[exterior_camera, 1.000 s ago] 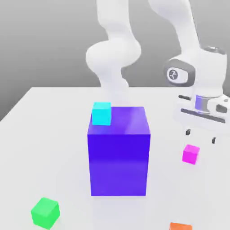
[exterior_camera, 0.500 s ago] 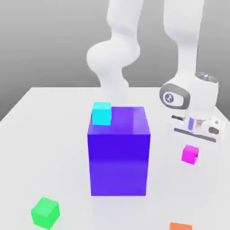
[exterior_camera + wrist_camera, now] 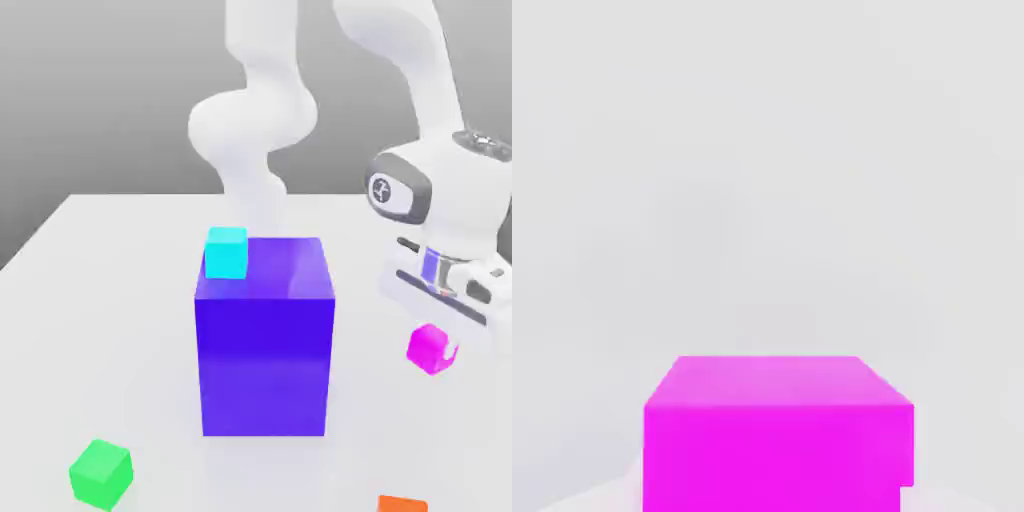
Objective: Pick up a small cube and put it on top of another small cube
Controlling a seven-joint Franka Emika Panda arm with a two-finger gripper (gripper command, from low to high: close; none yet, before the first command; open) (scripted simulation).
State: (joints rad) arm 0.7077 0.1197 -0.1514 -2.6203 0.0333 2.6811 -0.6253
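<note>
Right of the big purple-blue block [image 3: 263,335] in the exterior view:
Gripper [image 3: 441,345]: tilted, reaching down just beside the block's lower half, its white hand above and the arm rising behind.
Gripper state: closed around the small magenta cube [image 3: 430,349]; a white finger [image 3: 452,352] shows at the cube's far side.
Small magenta cube: in the gripper, tilted, low and near the white table [image 3: 90,300], apart from the block; whether it touches the table I cannot tell. In the hand view it sits close to the camera [image 3: 777,435] against the pale table.
Small cyan cube [image 3: 226,252]: on top of the block, near the middle of its edge on the exterior view's left.
Small green cube [image 3: 101,473]: on the table, in front of the block toward the exterior view's left, well apart from it.
Orange cube [image 3: 402,505]: at the picture's lower edge, in front of the block toward the exterior view's right, partly cut off.
</note>
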